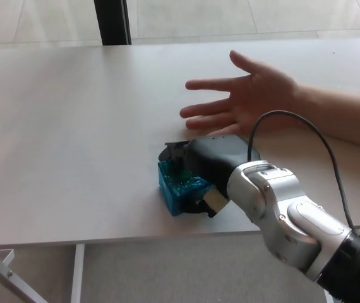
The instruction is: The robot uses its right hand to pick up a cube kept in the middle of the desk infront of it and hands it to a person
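A shiny teal cube (pixel 178 189) sits on the white desk (pixel 72 126) near its front edge, slightly turned. My right hand (pixel 199 165) lies over the cube's top and right side, fingers curled down behind it and the thumb against its front right corner. The cube still touches the desk. A person's open hand (pixel 246 98) hovers palm up just beyond my hand, fingers pointing left. My left hand does not show.
A dark post (pixel 112 21) stands behind the desk's far edge. A black cable (pixel 322 142) loops above my right forearm. The desk's white leg frame (pixel 78 271) shows below the front edge, over pale floor.
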Robot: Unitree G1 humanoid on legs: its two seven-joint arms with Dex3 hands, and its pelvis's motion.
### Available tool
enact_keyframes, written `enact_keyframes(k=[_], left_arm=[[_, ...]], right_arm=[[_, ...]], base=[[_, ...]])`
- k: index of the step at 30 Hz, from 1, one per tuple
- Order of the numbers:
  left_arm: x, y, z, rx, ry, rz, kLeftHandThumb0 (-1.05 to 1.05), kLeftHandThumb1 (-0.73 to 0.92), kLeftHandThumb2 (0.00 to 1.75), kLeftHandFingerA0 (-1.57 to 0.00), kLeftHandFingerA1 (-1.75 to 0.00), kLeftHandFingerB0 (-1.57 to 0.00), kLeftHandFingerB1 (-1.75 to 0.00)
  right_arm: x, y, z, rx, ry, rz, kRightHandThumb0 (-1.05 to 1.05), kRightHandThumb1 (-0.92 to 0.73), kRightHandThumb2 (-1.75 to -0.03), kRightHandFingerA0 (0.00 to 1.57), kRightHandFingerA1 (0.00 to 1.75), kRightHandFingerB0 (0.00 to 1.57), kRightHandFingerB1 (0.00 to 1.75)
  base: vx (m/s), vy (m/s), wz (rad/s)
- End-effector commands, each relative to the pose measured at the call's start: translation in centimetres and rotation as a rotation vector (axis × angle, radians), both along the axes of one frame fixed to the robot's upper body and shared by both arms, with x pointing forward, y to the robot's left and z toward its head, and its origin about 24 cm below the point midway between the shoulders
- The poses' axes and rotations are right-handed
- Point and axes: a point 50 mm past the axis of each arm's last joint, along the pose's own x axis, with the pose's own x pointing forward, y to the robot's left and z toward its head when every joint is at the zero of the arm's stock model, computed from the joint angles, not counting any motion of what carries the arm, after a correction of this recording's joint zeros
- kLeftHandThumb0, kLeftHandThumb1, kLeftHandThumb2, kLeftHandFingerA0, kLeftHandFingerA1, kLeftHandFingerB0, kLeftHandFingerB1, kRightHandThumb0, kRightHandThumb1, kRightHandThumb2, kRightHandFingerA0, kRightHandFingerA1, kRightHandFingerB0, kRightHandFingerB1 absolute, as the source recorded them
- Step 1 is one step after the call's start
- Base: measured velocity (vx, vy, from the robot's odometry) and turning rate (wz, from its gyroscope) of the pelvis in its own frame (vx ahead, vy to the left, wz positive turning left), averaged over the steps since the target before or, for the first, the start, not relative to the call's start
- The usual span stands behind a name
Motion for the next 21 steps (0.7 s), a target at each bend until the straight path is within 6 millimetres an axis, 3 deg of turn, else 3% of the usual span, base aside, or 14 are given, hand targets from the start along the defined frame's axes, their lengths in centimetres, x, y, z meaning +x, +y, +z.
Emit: enact_keyframes(k=[1, 2, 3, 4, 5, 8, 9, 10, 11, 12, 13, 17, 19, 21], left_arm=[[-0.3, 0.4, 0.4, 0.049, 0.01, -0.021, -0.81, 0.71, 0.62, -0.73, -0.56, -0.52, -0.42], [-0.4, 0.4, 0.4, 0.051, 0.013, -0.022, -0.8, 0.71, 0.61, -0.73, -0.56, -0.52, -0.41], [-0.4, 0.3, 0.4, 0.049, 0.017, -0.019, -0.8, 0.71, 0.62, -0.73, -0.55, -0.52, -0.41], [-0.5, 0.3, 0.2, 0.047, 0.021, -0.013, -0.8, 0.71, 0.62, -0.73, -0.55, -0.52, -0.41], [-0.5, 0.3, 0.2, 0.044, 0.02, -0.012, -0.81, 0.7, 0.62, -0.72, -0.55, -0.52, -0.42], [-0.7, 0.3, 0.2, 0.039, 0.024, -0.007, -0.81, 0.7, 0.62, -0.71, -0.55, -0.51, -0.42], [-0.7, 0.3, 0.2, 0.037, 0.021, -0.004, -0.82, 0.71, 0.61, -0.73, -0.55, -0.53, -0.41], [-0.8, 0.3, 0.2, 0.053, 0.028, -0.019, -0.81, 0.7, 0.62, -0.69, -0.55, -0.5, -0.42], [-0.7, 0.3, 0.3, 0.057, 0.027, -0.02, -0.81, 0.7, 0.62, -0.69, -0.55, -0.5, -0.42], [-0.7, 0.4, 0.4, 0.056, 0.023, -0.016, -0.78, 0.55, 0.99, -0.66, -0.66, -0.42, -0.54], [-0.7, 0.5, 0.4, 0.056, 0.019, -0.012, -0.78, 0.71, 0.61, -0.72, -0.56, -0.52, -0.42], [-0.7, 0.6, 0.5, 0.059, 0.036, -0.013, -0.8, 0.71, 0.62, -0.72, -0.54, -0.49, -0.4], [-0.7, 0.7, 0.6, 0.055, 0.033, -0.009, -0.8, 0.71, 0.62, -0.72, -0.54, -0.49, -0.4], [-0.7, 0.6, 0.6, 0.056, 0.027, -0.009, -0.8, 0.7, 0.62, -0.74, -0.55, -0.52, -0.42]], right_arm=[[-2.0, -1.2, -4.2, 0.176, -0.287, -0.214, -0.28, -0.63, -0.73, 0.98, 1.75, 0.79, 0.76], [-2.1, -1.3, -4.3, 0.187, -0.294, -0.226, -0.31, -0.61, -0.7, 0.98, 1.75, 0.83, 0.79], [-2.3, -1.5, -4.7, 0.195, -0.308, -0.239, -0.41, -0.39, -0.88, 1.2, 1.37, 0.82, 0.83], [-2.5, -1.7, -4.9, 0.194, -0.323, -0.246, -0.41, -0.39, -0.88, 1.2, 1.37, 0.82, 0.83], [-2.5, -1.8, -5.0, 0.19, -0.335, -0.241, -0.41, -0.54, -0.59, 0.89, 1.75, 0.89, 0.8], [-2.8, -2.3, -5.4, 0.178, -0.373, -0.218, -0.38, -0.55, -0.58, 0.83, 1.74, 0.89, 0.91], [-2.8, -2.6, -5.5, 0.182, -0.393, -0.212, -0.3, -0.56, -0.66, 0.82, 1.75, 0.85, 1.11], [-2.6, -3.1, -5.2, 0.175, -0.396, -0.211, -0.25, -0.6, -0.81, 1.0, 1.68, 0.77, 1.36], [-2.5, -3.0, -5.1, 0.177, -0.399, -0.211, -0.25, -0.6, -0.81, 1.0, 1.68, 0.77, 1.36], [-2.3, -3.1, -4.8, 0.19, -0.412, -0.207, -0.17, -0.57, -0.84, 0.89, 1.67, 0.79, 1.36], [-1.8, -3.6, -4.1, 0.21, -0.437, -0.194, -0.25, -0.62, -0.76, 0.79, 1.69, 0.78, 1.25], [-0.9, -3.7, -1.3, 0.25, -0.504, -0.147, -0.26, -0.63, -0.71, 0.77, 1.7, 0.84, 0.99], [-0.7, -3.7, -0.9, 0.259, -0.521, -0.139, -0.26, -0.63, -0.71, 0.77, 1.7, 0.84, 0.99], [0.3, -3.8, 2.5, 0.293, -0.586, -0.103, -0.22, -0.6, -0.79, 0.79, 1.64, 0.84, 1.02]], base=[[0.0, 0.0, 0.0], [0.0, 0.0, 0.0], [0.0, 0.0, 0.0], [0.0, 0.0, 0.0], [0.0, 0.0, 0.0], [0.0, 0.0, 0.0], [0.0, 0.0, 0.0], [0.0, 0.0, 0.0], [0.0, 0.0, 0.0], [0.0, 0.0, 0.0], [0.0, 0.0, 0.0], [0.0, 0.0, 0.0], [0.0, 0.0, 0.0], [0.0, 0.0, 0.0]])
